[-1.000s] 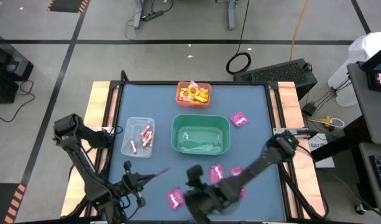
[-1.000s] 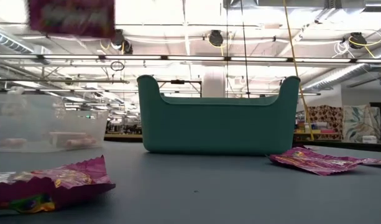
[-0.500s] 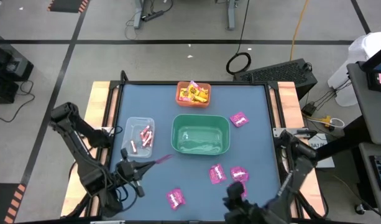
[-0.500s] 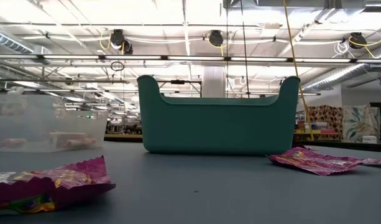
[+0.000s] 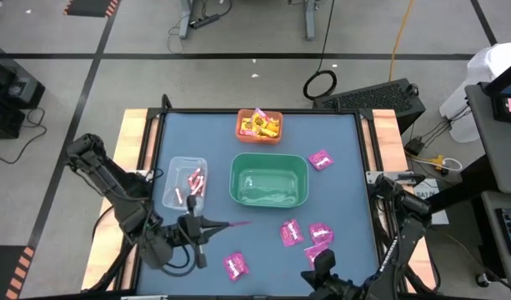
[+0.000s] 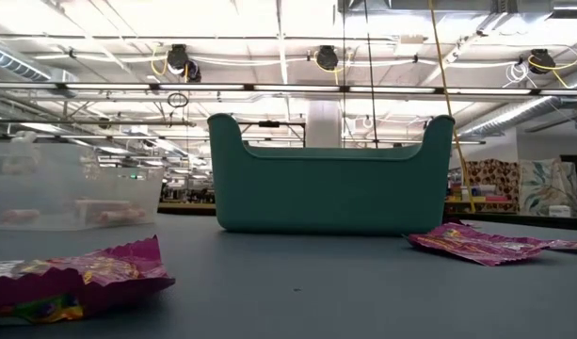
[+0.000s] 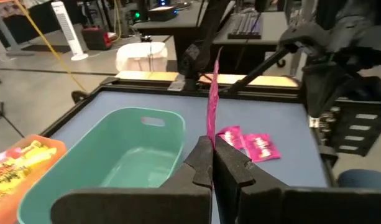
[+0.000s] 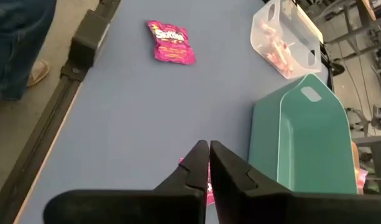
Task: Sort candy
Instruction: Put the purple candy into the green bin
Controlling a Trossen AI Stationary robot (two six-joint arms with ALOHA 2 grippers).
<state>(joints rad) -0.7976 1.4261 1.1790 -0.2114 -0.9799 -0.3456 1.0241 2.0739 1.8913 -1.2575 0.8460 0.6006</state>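
Note:
My left gripper (image 7: pixel 211 142) is shut on a magenta-pink candy packet (image 7: pixel 212 93) and floats above the table just near-left of the green bin (image 5: pixel 269 179). My right gripper (image 8: pixel 204 144) is shut at the table's near right. A pink packet (image 8: pixel 208 185) shows just beneath its fingers. More pink packets lie flat on the mat (image 5: pixel 290 232), (image 5: pixel 320 232), (image 5: pixel 235 265), (image 5: pixel 320 159). The clear bin (image 5: pixel 186 182) holds pink-white sticks. The orange bin (image 5: pixel 259 125) holds yellow packets. My left gripper pinches one edge of the packet (image 7: pixel 211 134) between its two fingers. The fingers lie about level and point toward the table's right. The packet sticks out past the fingertips edge-on, lifted clear of the table. My right gripper: I cannot tell whether it touches the pink packet under it.
The green bin stands mid-table with nothing in it. Open mat lies between the bins and the near edge. Wooden rails (image 5: pixel 137 158) run along both sides. A person's leg and shoe (image 8: pixel 16 56) show beyond the table's edge in the right wrist view.
My left gripper has risen and gone toward the table's right, closer to the green bin, carrying the pink packet clear of the mat; the wrist has rolled. My right gripper has swung from the table's near middle to its near right, over a pink packet.

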